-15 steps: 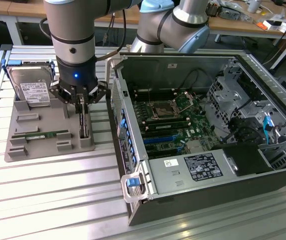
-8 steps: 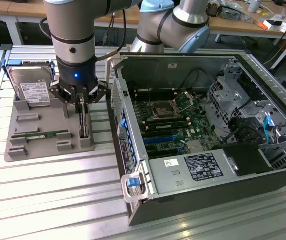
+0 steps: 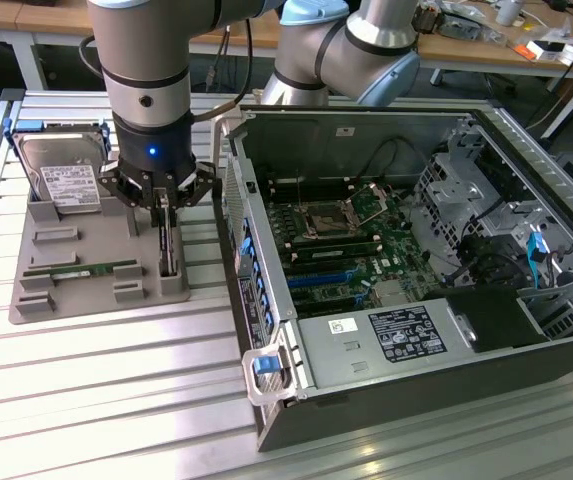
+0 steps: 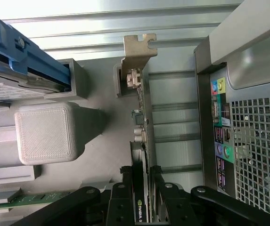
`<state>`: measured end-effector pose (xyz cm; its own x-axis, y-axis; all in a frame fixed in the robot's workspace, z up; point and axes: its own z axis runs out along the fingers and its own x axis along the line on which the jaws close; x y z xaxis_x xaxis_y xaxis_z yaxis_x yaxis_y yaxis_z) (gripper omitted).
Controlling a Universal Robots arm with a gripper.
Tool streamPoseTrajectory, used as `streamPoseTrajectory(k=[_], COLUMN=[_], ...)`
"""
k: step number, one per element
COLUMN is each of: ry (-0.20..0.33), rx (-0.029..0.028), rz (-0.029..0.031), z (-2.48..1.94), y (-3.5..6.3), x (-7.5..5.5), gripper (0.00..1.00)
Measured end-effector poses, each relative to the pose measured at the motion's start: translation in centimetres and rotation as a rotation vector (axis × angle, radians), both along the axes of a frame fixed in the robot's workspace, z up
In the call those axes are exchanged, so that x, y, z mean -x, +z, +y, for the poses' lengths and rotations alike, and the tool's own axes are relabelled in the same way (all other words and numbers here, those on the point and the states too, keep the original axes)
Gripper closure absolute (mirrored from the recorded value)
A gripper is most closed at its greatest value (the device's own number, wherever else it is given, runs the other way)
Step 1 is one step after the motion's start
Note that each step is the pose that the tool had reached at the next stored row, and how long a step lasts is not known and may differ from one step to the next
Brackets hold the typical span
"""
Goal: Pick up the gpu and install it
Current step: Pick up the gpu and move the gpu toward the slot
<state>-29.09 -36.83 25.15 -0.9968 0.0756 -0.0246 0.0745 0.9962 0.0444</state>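
Hand (image 4: 142,190) is pinching the gpu (image 4: 142,122): as best I can judge, the black fingers (image 4: 125,202) are pressing on both faces of the card at the end away from its silvery bracket (image 4: 138,47). The card is standing on edge in a slot of the grey holder tray (image 3: 96,235). It looks light and stiff but delicate, so the flat faces by the cooler seem the right place to grip. A hold this far from the bracket could let the card pivot. The arm is hanging wrist straight down over the tray. The hard drive (image 3: 66,175) and memory stick (image 3: 81,270) are sitting toward the exterior view's left. The open computer case (image 3: 386,400) is lying just beside the tray on the tabletop (image 3: 116,400).
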Motion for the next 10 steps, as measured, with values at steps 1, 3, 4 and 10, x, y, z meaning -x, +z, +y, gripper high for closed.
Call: streamPoseTrajectory(k=[1,3,4,10], ry=[0.000,0.000,0.000,0.000], rx=[0.0005,0.0009,0.0009,0.0009], rz=[0.0000,-0.0001,0.0000,-0.0001], z=[0.00,0.00,0.00,0.00], y=[0.00,0.21,0.36,1.03], x=[0.0,0.0,0.0,0.0], gripper=[0.73,0.73,0.73,0.73])
